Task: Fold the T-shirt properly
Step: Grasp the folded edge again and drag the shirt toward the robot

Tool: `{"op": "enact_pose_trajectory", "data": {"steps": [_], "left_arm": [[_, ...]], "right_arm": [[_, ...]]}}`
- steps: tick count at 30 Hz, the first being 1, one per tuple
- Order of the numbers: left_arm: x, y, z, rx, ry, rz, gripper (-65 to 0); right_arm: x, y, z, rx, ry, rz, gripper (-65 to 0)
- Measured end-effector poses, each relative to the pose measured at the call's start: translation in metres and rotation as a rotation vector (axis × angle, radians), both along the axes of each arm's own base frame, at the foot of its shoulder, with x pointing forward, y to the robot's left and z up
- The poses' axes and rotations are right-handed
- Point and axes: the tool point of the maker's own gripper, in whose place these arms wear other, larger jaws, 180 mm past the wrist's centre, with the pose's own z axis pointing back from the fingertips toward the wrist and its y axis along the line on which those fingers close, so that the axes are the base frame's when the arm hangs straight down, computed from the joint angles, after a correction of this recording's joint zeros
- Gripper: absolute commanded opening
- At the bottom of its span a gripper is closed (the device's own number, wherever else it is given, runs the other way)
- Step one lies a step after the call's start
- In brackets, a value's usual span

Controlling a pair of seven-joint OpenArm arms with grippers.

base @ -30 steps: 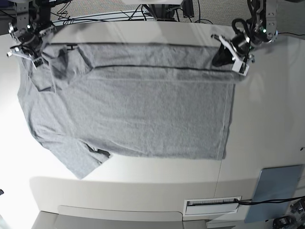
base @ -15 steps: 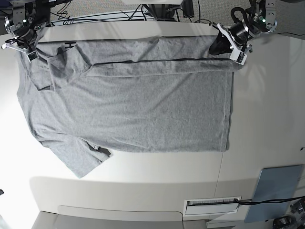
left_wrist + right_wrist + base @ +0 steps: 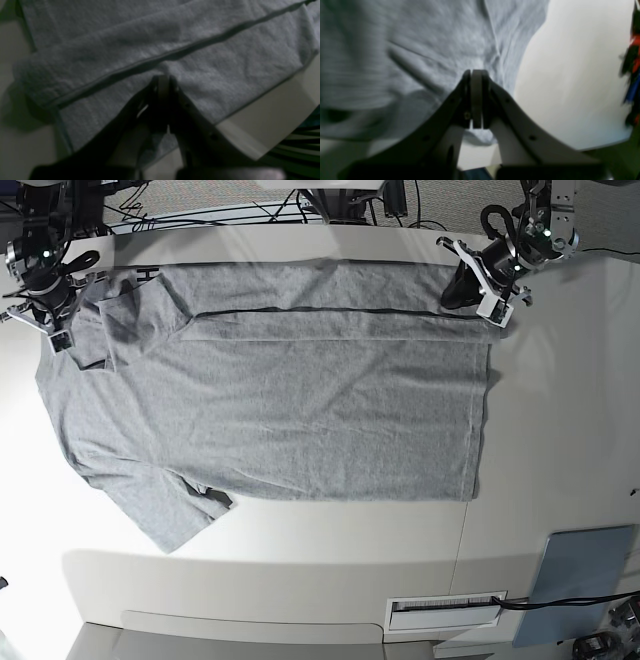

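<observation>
Your grippers hold the folded strip of the T-shirt (image 3: 280,400) near the table's (image 3: 560,430) far edge; the left has barely moved, while the right has shifted a little away from that edge. The left gripper (image 3: 478,288) is clamped on the hem corner, the right gripper (image 3: 48,308) on the shoulder; the shirt lies flat across the middle.

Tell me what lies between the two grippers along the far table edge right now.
In the base view, only the T-shirt: its folded-over far strip runs unbroken from the right gripper to the left gripper. Both are shut on the cloth.
</observation>
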Motion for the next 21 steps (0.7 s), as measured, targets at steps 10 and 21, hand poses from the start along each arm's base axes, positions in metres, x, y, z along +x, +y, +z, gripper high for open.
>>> {"op": "enact_pose_trajectory", "data": {"steps": [10, 21], "left_arm": [[-0.001, 0.005, -0.002, 0.017, 0.014, 0.038, -65.0], [-0.024, 0.009, -0.005, 0.002, 0.02, 0.078, -65.0]], "right_arm": [[-0.037, -0.006, -0.03, 0.042, 0.134, -0.019, -65.0], [-0.066, -0.011, -0.034, -0.001, 0.191, -0.002, -65.0]]}}
